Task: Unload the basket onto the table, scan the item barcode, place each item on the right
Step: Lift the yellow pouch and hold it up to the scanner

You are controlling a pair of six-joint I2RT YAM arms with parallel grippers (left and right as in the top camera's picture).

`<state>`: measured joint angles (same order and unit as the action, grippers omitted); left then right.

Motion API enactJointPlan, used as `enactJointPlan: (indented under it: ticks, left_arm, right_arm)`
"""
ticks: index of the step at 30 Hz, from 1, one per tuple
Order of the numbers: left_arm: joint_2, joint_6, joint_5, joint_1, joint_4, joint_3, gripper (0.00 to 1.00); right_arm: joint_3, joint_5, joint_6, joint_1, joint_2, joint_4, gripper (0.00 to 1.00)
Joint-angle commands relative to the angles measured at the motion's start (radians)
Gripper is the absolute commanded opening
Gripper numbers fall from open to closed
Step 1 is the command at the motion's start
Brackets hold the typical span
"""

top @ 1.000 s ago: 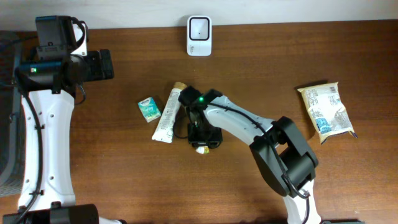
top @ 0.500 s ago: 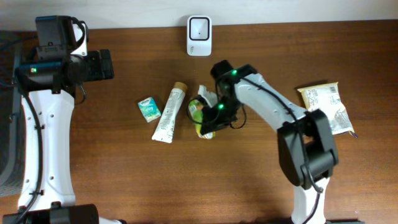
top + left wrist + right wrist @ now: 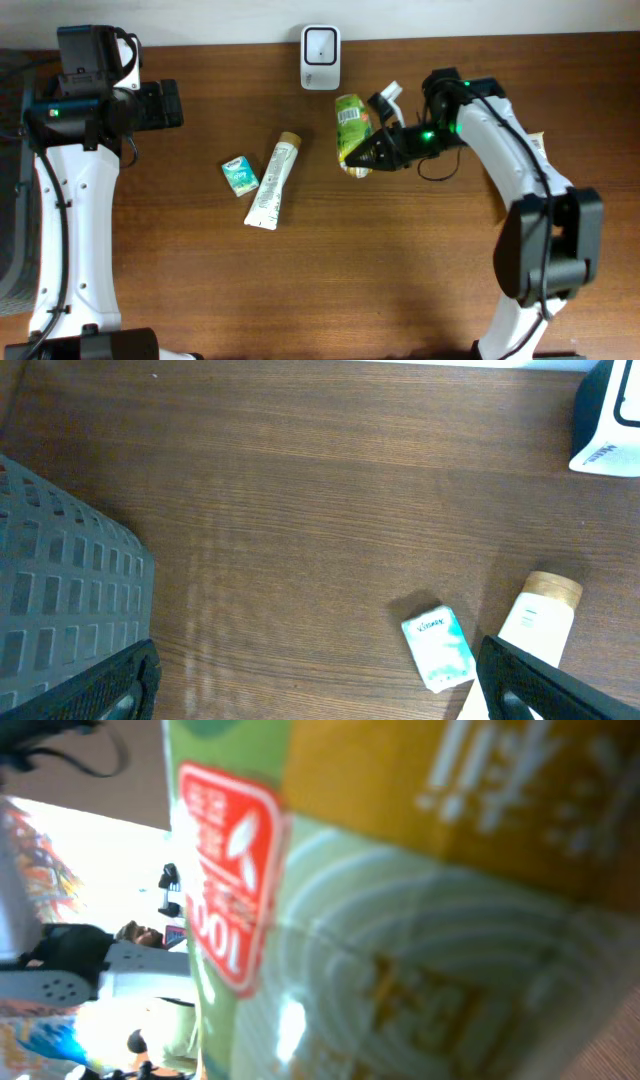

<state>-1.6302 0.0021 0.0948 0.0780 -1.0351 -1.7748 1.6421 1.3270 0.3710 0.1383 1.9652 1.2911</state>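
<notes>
Green and yellow soft plastic packet (image 3: 351, 122) held over the brown wooden table (image 3: 200, 280), clenched in the right gripper (image 3: 370, 157), just beside the white barcode scanner (image 3: 320, 45), left gripper (image 3: 172, 104) spread wide, grasping nothing, well apart.

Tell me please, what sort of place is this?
Probably a test bench set up like a shop checkout: a white scanner stands at the back of the wooden table, a tube and a small green packet lie on it, and a grey basket sits at the left.
</notes>
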Motion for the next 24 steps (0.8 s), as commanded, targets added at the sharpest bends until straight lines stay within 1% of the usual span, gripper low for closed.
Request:
enactJointPlan:
  ticks: [1, 5, 7, 9, 13, 15, 16, 18, 19, 20, 21, 24]
  left_arm:
    - [0.016, -0.010, 0.007, 0.002, 0.001, -0.003, 0.99]
    - [0.017, -0.010, 0.007, 0.002, 0.001, -0.003, 0.99]
    - [0.016, -0.010, 0.007, 0.002, 0.001, -0.003, 0.99]
    - [0.016, -0.010, 0.007, 0.002, 0.001, -0.003, 0.99]
    - [0.017, -0.010, 0.007, 0.002, 0.001, -0.003, 0.99]
    - [0.017, -0.010, 0.007, 0.002, 0.001, -0.003, 0.99]
    - [0.017, -0.010, 0.007, 0.002, 0.001, -0.003, 0.99]
    - [0.016, -0.010, 0.007, 0.002, 0.001, -0.003, 0.99]
    - [0.016, -0.010, 0.007, 0.002, 0.001, -0.003, 0.99]
    - [0.016, -0.010, 0.007, 0.002, 0.001, -0.003, 0.99]
    - [0.017, -0.010, 0.008, 0.002, 0.001, -0.003, 0.99]
    - [0.017, -0.010, 0.007, 0.002, 0.001, -0.003, 0.99]
  right_arm:
    - [0.037, 0.102, 0.042, -0.003, -0.152, 0.000, 0.04]
    - [0.046, 0.049, 0.040, -0.001, -0.242, 0.000, 0.04]
    - [0.046, -0.034, 0.030, 0.008, -0.265, 0.001, 0.04]
    - [0.046, -0.178, -0.019, 0.037, -0.272, -0.001, 0.04]
    - [0.046, -0.566, -0.133, 0.151, -0.270, -0.053, 0.04]
    - [0.046, -0.812, -0.201, 0.211, -0.270, -0.116, 0.04]
    - [0.046, -1.061, -0.246, 0.257, -0.270, -0.181, 0.04]
    - [0.045, -1.373, -0.283, 0.316, -0.269, -0.280, 0.04]
    - [0.045, -1.538, -0.283, 0.344, -0.262, -0.351, 0.04]
    - [0.045, -1.643, -0.281, 0.362, -0.254, -0.412, 0.04]
    - [0.045, -1.727, -0.250, 0.373, -0.236, -0.491, 0.04]
    - [0.045, -1.818, -0.058, 0.377, -0.159, -0.711, 0.04]
